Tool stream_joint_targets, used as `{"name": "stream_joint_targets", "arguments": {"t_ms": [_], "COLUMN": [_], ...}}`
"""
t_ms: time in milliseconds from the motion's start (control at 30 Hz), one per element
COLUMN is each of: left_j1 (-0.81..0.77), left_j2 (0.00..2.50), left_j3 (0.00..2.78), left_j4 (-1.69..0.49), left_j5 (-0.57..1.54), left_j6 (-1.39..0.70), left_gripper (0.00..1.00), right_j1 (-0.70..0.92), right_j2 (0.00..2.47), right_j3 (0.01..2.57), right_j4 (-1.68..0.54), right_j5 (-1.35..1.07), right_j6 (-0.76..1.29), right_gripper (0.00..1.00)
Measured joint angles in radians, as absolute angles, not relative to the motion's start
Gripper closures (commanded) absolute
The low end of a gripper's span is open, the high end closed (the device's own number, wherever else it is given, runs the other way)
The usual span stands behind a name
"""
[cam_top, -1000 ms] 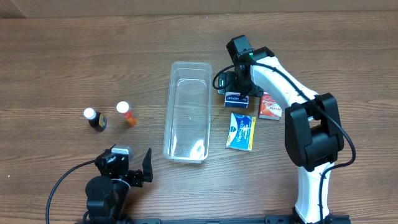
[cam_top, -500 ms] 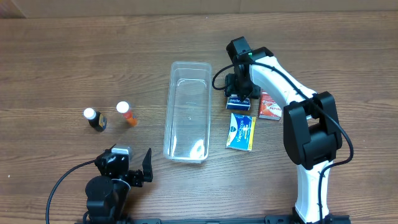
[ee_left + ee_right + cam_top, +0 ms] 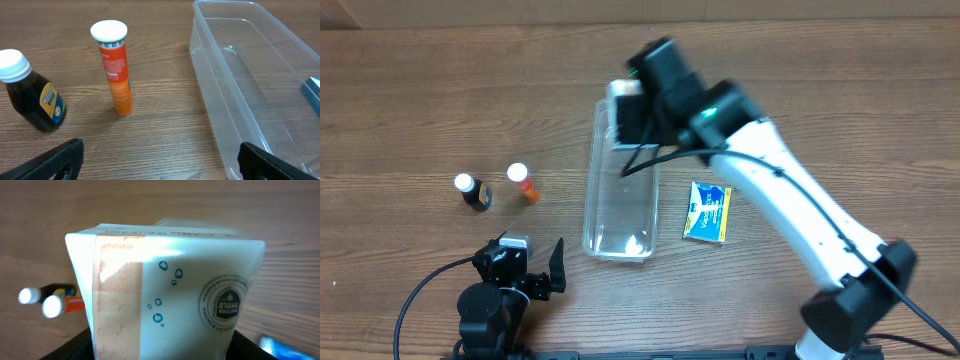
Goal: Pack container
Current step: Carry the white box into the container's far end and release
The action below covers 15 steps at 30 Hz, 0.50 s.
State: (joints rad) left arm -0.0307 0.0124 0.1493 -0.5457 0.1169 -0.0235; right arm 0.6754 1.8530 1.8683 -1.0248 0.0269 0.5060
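Wood-grain table [image 3: 400,80] fills the overhead view, with the clear container [image 3: 615,215] lying lengthwise at its centre, apparently empty. The right arm stretches long and high from the near right corner. The right gripper [image 3: 638,105] is over the container's far end with a white box [image 3: 622,100] in its grip, though blur hides the exact finger contact. A yellow-and-blue packet [image 3: 707,211] lies just beside the container's right wall. An orange tube [image 3: 523,183] and a dark bottle [image 3: 473,192] stand well to the left. The left gripper [image 3: 523,262] sits folded at the near edge.

From the left wrist, its jaws are spread wide with nothing between them. The tube and bottle stand upright ahead, and the container is to the right.

From the right wrist, the box fills the frame, apparently clamped between the dark fingers.

The step in hand looks like carrying the box in. Next, it needs lowering past the rim and releasing.
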Motion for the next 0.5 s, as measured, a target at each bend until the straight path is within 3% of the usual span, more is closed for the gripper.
{"name": "stream_joint_targets", "arguments": {"t_ms": [300, 500], "left_j1": [-0.031, -0.031], "left_j2": [0.012, 0.012], "left_j3": [0.149, 0.149], "left_j4": [-0.546, -0.546], "left_j5": [0.117, 0.117], "left_j6": [-0.023, -0.023], "left_gripper": [0.0, 0.0], "right_j1": [0.673, 0.656], "right_j2": [2.156, 2.176], "right_j3": [1.827, 1.826], "right_j4": [-0.912, -0.839], "right_j5": [0.051, 0.035], "right_j6": [0.601, 0.59], "right_gripper": [0.31, 0.17]}}
